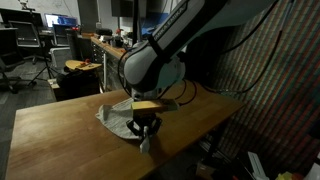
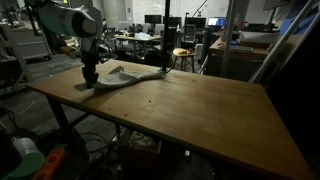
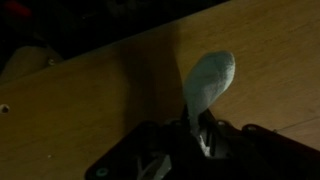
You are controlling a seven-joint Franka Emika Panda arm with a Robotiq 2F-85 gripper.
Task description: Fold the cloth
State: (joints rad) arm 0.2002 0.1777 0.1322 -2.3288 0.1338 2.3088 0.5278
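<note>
The cloth [image 1: 116, 116] is a pale grey-white towel lying rumpled near the far edge of the wooden table [image 1: 60, 130]. In an exterior view the cloth [image 2: 128, 79] sits at the table's [image 2: 200, 110] back left corner, one part raised off the wood. My gripper [image 1: 146, 131] points down at the cloth's edge, and it stands at the cloth's left end [image 2: 90, 77]. In the wrist view a narrow pinch of cloth [image 3: 210, 75] rises from between the jaws of the gripper [image 3: 195, 135], which is shut on it.
The table edges lie close to the cloth on two sides. Office chairs and desks [image 1: 85, 50] fill the dark room behind. A stool [image 2: 183, 58] and a metal post [image 2: 225, 40] stand beyond the table. A patterned wall [image 1: 270, 70] is at the right.
</note>
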